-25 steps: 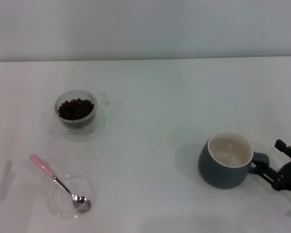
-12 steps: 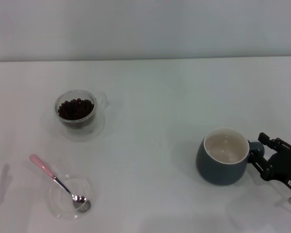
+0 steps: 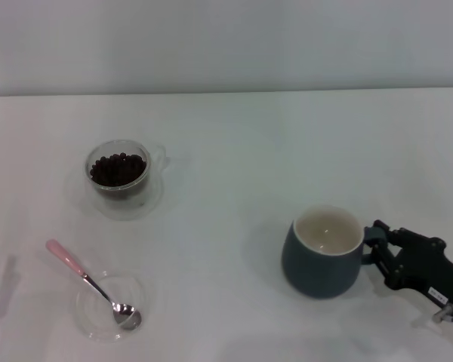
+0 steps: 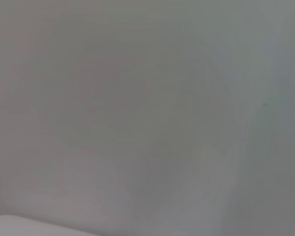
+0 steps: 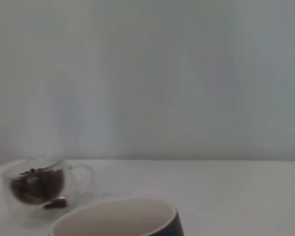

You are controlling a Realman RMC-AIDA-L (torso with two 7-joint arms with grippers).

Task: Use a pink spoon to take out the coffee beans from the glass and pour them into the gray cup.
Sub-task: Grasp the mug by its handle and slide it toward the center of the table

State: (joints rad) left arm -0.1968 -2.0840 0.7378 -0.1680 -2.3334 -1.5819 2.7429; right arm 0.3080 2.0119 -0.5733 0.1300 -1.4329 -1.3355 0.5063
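Note:
The gray cup (image 3: 321, 264) is held tilted just above the white table at the front right, its cream inside empty; its rim also shows in the right wrist view (image 5: 118, 219). My right gripper (image 3: 379, 245) is shut on the cup's handle from the right. The glass (image 3: 118, 175) with coffee beans (image 3: 118, 169) stands at the back left, and shows in the right wrist view (image 5: 37, 189) beyond the cup. The pink spoon (image 3: 83, 277) lies at the front left, its bowl resting in a flat clear dish (image 3: 98, 320). My left gripper is out of view.
The white table (image 3: 234, 166) ends at a pale wall along the back. The glass seems to stand on a thin clear saucer (image 3: 147, 204). A faint shadow falls at the table's front left edge. The left wrist view shows only plain grey.
My right gripper has closed in on the cup's handle and moved left, and the gray cup has been lifted slightly and carried left with it. Glass, spoon and dish have not moved.

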